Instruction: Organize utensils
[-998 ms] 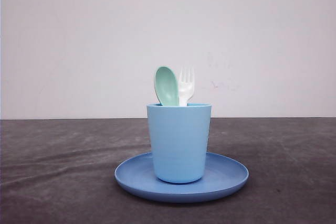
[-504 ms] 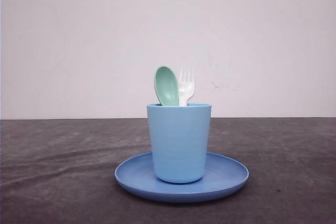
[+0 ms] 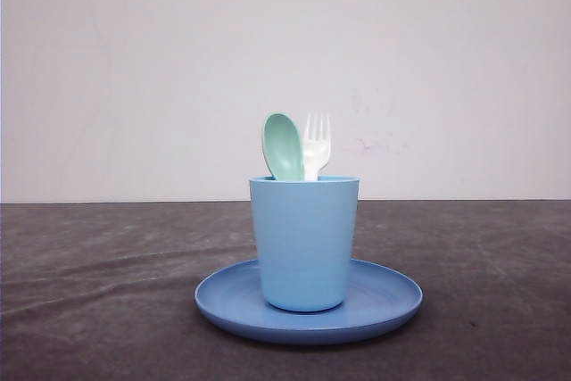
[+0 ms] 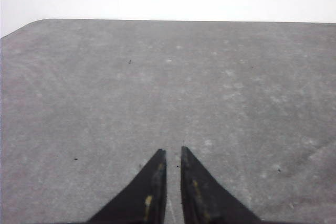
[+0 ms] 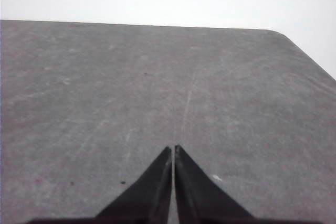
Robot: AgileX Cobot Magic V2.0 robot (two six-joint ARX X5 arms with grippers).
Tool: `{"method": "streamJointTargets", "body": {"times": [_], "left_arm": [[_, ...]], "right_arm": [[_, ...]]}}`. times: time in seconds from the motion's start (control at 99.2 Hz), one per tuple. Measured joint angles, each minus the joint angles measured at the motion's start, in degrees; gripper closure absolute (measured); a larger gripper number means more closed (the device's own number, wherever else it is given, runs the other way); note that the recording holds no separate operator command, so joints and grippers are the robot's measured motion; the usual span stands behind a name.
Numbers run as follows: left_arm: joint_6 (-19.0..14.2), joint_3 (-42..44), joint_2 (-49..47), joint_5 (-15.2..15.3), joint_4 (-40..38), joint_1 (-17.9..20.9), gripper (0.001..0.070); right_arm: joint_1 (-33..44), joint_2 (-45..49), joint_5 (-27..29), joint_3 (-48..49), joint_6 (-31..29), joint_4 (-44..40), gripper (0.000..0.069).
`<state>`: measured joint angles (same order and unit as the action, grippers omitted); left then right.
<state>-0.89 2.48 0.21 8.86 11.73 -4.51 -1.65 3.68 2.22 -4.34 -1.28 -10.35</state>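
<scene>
A pale mint-green spoon [image 3: 283,146] and a white fork [image 3: 316,144] stand upright side by side in a light blue cup [image 3: 304,242], heads up above the rim and handles hidden inside. The cup stands on a round blue plate [image 3: 388,299] at the middle of the dark table. In the left wrist view my left gripper [image 4: 171,151] hangs over bare table, its jaws nearly together with only a thin slit and nothing in it. In the right wrist view my right gripper [image 5: 173,148] is shut over bare table too.
The grey-black table top [image 3: 98,283] stretches to both sides of the plate. A plain white wall [image 3: 134,69] stands behind it. The table's rounded far corners [image 4: 31,24] [image 5: 283,34] show in the wrist views.
</scene>
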Motion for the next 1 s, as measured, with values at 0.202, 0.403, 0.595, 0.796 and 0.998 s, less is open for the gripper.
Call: {"method": "streamJointTargets", "body": {"times": [0.202,0.403,0.595,0.796,0.998], "left_arm": [[0.0,0.0,0.0,-0.02,-0.02,0.0,0.0685],[0.0,-0.02,0.0,0.0,-0.02,0.0,0.0685],[0.0,-0.02,0.0,0.0,-0.02,0.0,0.0685],[0.0,-0.02,0.0,0.0,-0.02,0.0,0.0685],[0.0,-0.02,0.0,0.0,-0.02,0.0,0.0685]], "right_arm": [[0.28,-2.4,-1.29,3.26,0.0,0.17,0.0684],[0.28,-3.39,-1.84,3.26,1.07,-0.07,0.0684],[0.26,-3.39,-2.14,3.26,1.14,-0.02,0.0684],[0.26,-3.39,-2.19,3.34,1.11,0.52,0.0684],[0.26,-3.39,-2.19,3.37,1.11,0.66,0.0684]]}}
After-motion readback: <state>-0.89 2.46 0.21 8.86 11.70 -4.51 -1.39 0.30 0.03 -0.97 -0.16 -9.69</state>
